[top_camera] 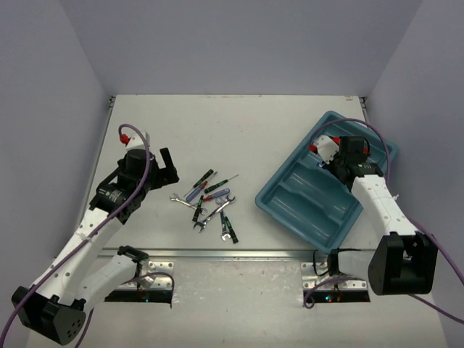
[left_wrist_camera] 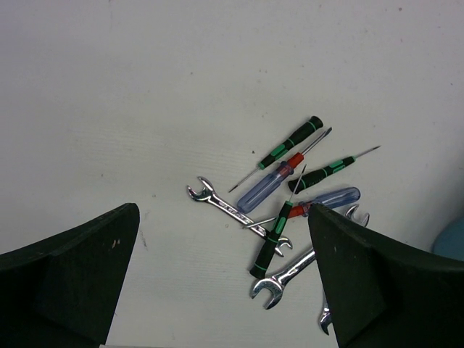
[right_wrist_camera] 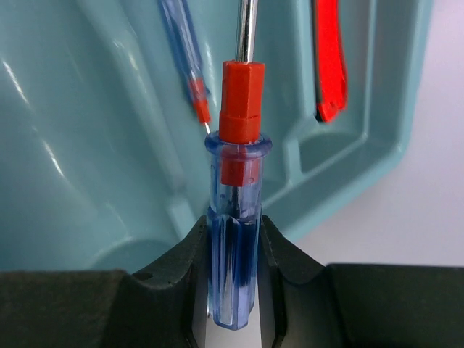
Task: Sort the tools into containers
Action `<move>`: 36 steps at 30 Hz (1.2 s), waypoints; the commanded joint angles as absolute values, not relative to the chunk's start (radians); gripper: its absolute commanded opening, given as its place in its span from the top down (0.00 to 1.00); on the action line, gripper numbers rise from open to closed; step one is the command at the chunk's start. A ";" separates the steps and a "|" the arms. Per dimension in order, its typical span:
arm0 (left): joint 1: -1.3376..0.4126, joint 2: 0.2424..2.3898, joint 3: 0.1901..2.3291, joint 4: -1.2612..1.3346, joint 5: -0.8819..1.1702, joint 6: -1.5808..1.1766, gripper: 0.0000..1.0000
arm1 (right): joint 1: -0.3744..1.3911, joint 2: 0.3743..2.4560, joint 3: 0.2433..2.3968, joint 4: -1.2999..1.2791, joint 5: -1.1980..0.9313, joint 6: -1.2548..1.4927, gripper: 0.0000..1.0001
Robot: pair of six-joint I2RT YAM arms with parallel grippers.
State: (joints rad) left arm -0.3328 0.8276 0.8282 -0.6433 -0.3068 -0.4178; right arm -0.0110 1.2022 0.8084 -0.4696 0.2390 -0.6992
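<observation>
Over the teal tray (right_wrist_camera: 72,109), right fingers (right_wrist_camera: 181,268) clench a blue-handled screwdriver (right_wrist_camera: 233,246); left fingers (left_wrist_camera: 65,283) hang spread above the tabletop (left_wrist_camera: 145,87).

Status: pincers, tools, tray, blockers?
Left pincer open, short of the loose tools. Right pincer shut on blue-handled screwdriver, over the tray. No blockers seen.
</observation>
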 commanded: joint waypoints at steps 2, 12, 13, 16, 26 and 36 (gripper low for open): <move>-0.339 0.880 0.883 -0.634 -0.359 -0.428 0.00 | -0.073 1.273 0.846 -0.362 0.102 -0.750 1.00; -0.343 0.927 0.870 -0.609 -0.354 -0.428 0.00 | -0.112 1.345 0.864 -0.337 0.121 -0.788 0.89; -0.346 0.926 0.869 -0.607 -0.354 -0.428 0.00 | -0.112 1.350 0.865 -0.338 0.129 -0.788 0.87; -0.359 0.920 0.867 -0.607 -0.351 -0.426 0.00 | -0.114 1.358 0.857 -0.339 0.120 -0.771 0.76; -0.365 0.897 0.861 -0.581 -0.309 -0.410 0.00 | -0.074 1.308 0.967 -0.396 0.070 -0.646 0.01; -0.373 1.174 0.908 -0.550 -0.034 -0.398 0.00 | 0.338 1.140 1.119 -0.368 0.051 -0.120 0.01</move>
